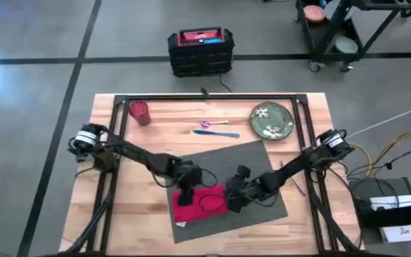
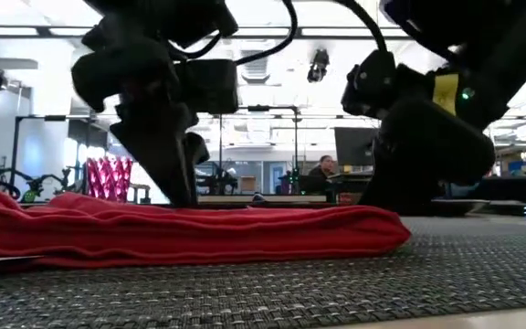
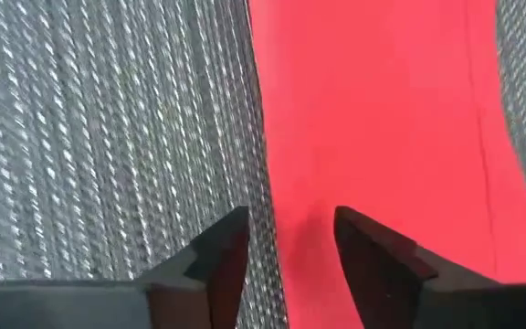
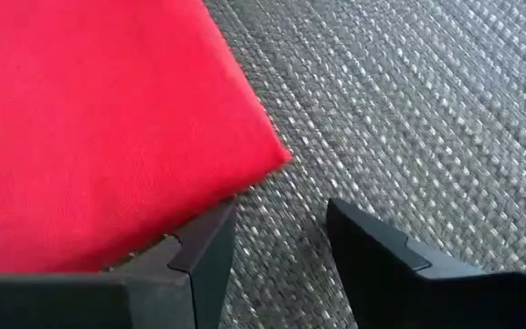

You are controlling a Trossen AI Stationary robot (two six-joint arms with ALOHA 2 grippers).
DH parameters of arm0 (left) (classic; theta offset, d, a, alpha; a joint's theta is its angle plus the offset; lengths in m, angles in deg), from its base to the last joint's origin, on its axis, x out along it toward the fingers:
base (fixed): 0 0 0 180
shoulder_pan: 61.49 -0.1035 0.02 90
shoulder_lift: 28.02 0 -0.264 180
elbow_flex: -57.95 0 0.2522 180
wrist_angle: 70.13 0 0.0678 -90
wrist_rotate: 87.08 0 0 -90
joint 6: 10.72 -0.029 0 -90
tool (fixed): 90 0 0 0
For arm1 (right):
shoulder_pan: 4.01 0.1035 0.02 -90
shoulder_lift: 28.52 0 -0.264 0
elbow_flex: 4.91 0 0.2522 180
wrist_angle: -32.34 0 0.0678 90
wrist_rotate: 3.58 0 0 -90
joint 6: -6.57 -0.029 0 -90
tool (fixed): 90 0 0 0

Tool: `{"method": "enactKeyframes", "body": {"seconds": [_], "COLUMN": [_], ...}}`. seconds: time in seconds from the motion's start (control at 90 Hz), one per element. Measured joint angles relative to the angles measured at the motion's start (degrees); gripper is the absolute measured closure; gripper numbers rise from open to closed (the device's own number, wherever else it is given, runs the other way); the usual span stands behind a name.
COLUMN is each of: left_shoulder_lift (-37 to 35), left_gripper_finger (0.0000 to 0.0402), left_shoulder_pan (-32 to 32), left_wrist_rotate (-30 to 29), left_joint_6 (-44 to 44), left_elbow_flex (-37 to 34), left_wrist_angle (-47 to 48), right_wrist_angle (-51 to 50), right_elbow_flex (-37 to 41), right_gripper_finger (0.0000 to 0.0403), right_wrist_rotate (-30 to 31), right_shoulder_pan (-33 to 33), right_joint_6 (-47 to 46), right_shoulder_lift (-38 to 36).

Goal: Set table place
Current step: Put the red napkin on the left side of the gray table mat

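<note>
The dark grey ribbed placemat (image 1: 252, 160) lies askew on the wooden table. A folded red napkin (image 1: 200, 203) lies flat on its near left part. My left gripper (image 1: 185, 195) points down, open, over the napkin's left edge, with one finger (image 3: 222, 251) above the mat and the other (image 3: 373, 251) above the red cloth. My right gripper (image 1: 234, 198) is open and low at the napkin's right corner (image 4: 277, 155); one finger (image 4: 208, 242) is at the cloth's edge, the other (image 4: 373, 242) over the mat. My left gripper (image 2: 176, 192) comes down from above and reaches the napkin's top (image 2: 199, 219) in the low view; I cannot tell whether it touches. My right gripper (image 4: 281, 215) has one fingertip right at the napkin's edge (image 4: 245, 187); whether it touches the cloth cannot be told.
A green plate (image 1: 272, 120) sits at the far right of the table, a red cup (image 1: 140, 112) at the far left. Two utensils (image 1: 216, 129) lie between them, beyond the mat. A black and red case (image 1: 200, 51) stands on the floor behind the table.
</note>
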Motion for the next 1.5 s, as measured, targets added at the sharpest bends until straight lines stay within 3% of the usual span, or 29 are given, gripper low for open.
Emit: {"method": "enactKeyframes", "body": {"seconds": [0.356, 0.478, 0.633, 0.789, 1.022, 1.3, 1.5], "left_shoulder_lift": [2.8, 4.3, 4.8, 2.4, -5.0, -7.2, -7.3], "left_gripper_finger": [0.0255, 0.0297, 0.0386, 0.0397, 0.0401, 0.0401, 0.0401], "left_shoulder_pan": [1.0, 1.3, 1.3, 1.3, 2.7, 7.0, 12.9], "left_wrist_rotate": [1.3, 1.4, 2.0, 1.8, -1.1, -7.2, -16.1], "left_joint_6": [1.8, 1.8, 2.6, 7.1, 24.7, 48.0, 69.6], "left_elbow_flex": [-1.4, -1.2, -1.2, -1.2, -1.5, -2.6, -5.2], "left_wrist_angle": [-3.9, -4.5, -5.0, -4.1, 0.8, 7.5, 7.1], "right_wrist_angle": [1.3, 1.2, 1.2, 1.2, 1.4, 2.6, 2.9], "right_elbow_flex": [0.0, 0.0, 0.1, 0.1, 0.1, 0.2, 0.2], "right_gripper_finger": [0.0261, 0.0267, 0.0274, 0.0283, 0.0296, 0.0295, 0.028], "right_wrist_rotate": [0.6, 0.5, 0.6, 0.8, 1.5, 1.5, 1.5], "right_shoulder_pan": [0.0, 0.0, 0.0, 0.0, 0.0, -0.2, -0.2], "right_joint_6": [-0.5, -0.5, -0.5, -0.5, -1.0, -2.0, -4.3], "right_shoulder_lift": [1.2, 1.2, 1.3, 1.3, 1.4, 1.3, 1.3]}}
